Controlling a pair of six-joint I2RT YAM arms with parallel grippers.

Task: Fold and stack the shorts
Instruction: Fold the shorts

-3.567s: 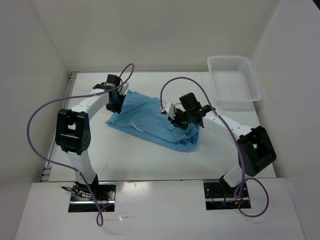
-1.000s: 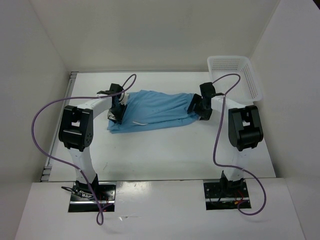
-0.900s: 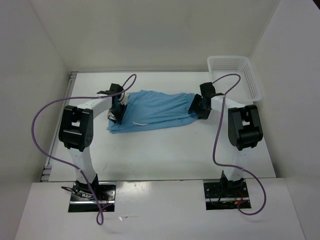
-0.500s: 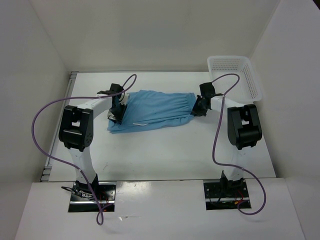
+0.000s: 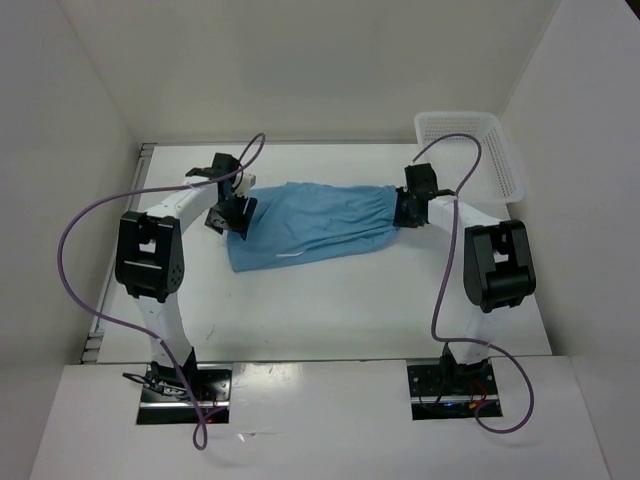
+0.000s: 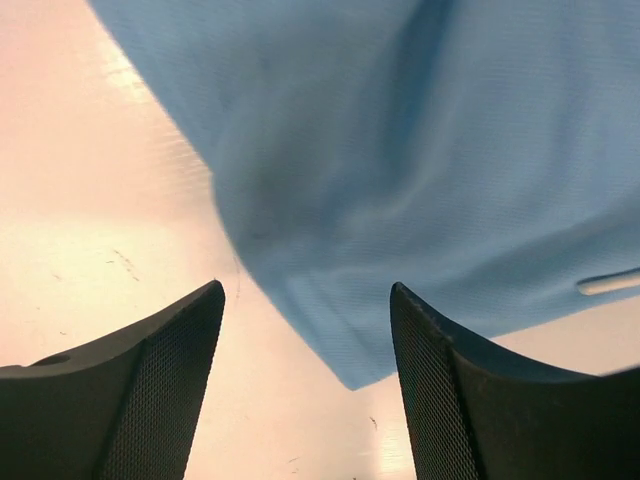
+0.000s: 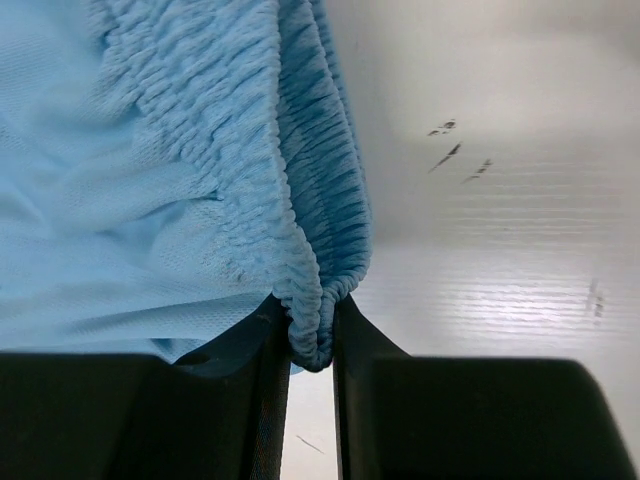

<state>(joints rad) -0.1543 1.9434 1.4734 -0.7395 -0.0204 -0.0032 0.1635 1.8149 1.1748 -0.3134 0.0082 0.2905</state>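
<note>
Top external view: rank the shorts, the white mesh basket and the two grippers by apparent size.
1. shorts, clearly the largest.
2. white mesh basket.
3. left gripper and right gripper: both smallest, too alike to rank against each other.

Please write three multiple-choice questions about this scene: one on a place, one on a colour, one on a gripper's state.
1. Where does the basket stand?
A) far right corner of the table
B) between the arms
C) near left corner

2. What colour are the shorts?
A) red
B) light blue
C) black

3. The right gripper is:
A) open
B) shut on the basket
C) shut on the shorts' waistband

Answers: 1 A, top right in the overhead view; 2 B, blue in every view; 3 C, it pinches the gathered band.
</note>
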